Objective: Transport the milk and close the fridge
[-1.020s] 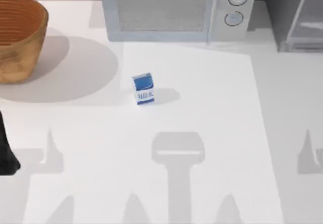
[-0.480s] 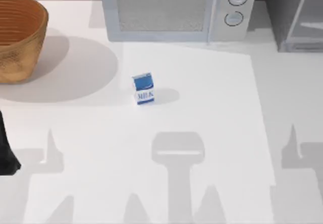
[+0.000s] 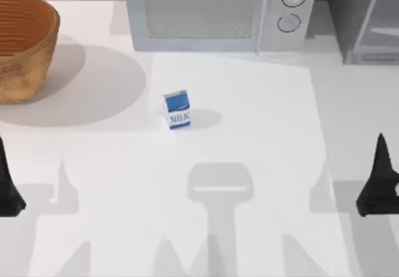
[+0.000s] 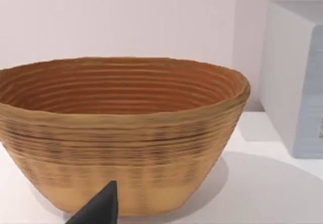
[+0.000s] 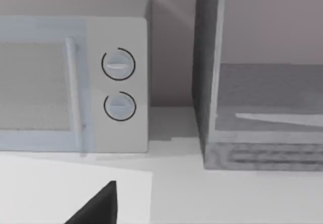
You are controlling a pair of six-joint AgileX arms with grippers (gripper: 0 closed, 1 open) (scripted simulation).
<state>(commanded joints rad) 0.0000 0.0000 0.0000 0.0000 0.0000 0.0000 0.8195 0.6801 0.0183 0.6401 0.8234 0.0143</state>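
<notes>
The milk (image 3: 177, 110), a small blue-and-white carton, stands upright near the middle of the table, in front of the microwave. The fridge (image 3: 365, 18) is the dark grey cabinet at the far right corner, and the light grey frame of its door runs at a slant. The right wrist view faces the fridge (image 5: 252, 113) and its glassy front. My left gripper (image 3: 5, 186) sits at the table's left edge, well left of the milk. My right gripper (image 3: 379, 183) is at the right edge, in front of the fridge and far from the carton. Neither gripper touches anything.
A light grey microwave (image 3: 215, 12) with two round knobs stands along the back, between basket and fridge. A woven basket (image 3: 22, 43) sits at the far left; the left wrist view faces the basket (image 4: 121, 133) from close by. Arm shadows lie on the table's near part.
My right gripper has come into the top view at the right edge, and its shadow has slid left across the table. The left gripper and the milk have stayed put.
</notes>
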